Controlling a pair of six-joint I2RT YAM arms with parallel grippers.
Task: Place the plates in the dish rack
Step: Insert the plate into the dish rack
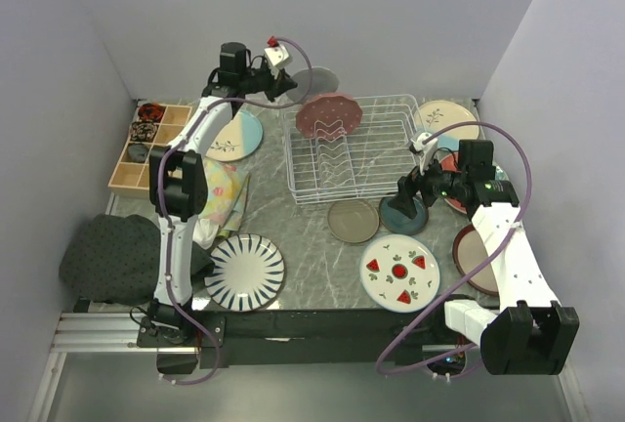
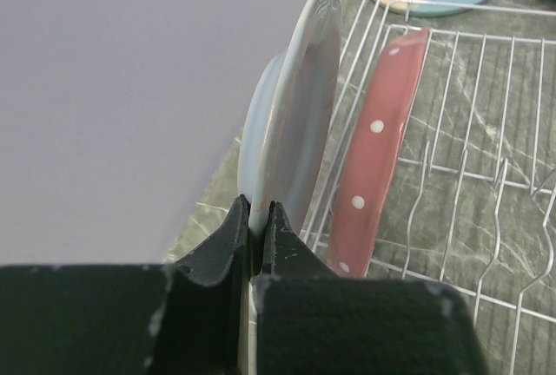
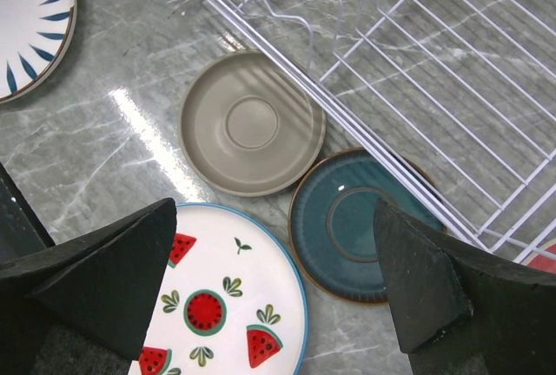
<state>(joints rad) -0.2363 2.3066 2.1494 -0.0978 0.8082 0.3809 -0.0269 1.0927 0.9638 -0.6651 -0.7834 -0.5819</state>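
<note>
1. The left arm [image 1: 168, 246]: slim white links joined by chunky black joints, on a black base.
2. The right arm [image 1: 508, 256]: the same white-and-black build, with a blocky black joint at its base.
3. A purple cable [image 1: 498, 129] loops along each arm.
4. A small white box [image 1: 280, 52] with a red patch sits at the left wrist.
5. The left fingers [image 2: 217, 245]: matt black, flecked with white at the edges.
6. The right fingers [image 3: 113, 271]: black and wedge-shaped, tapering to blunt points.
</note>
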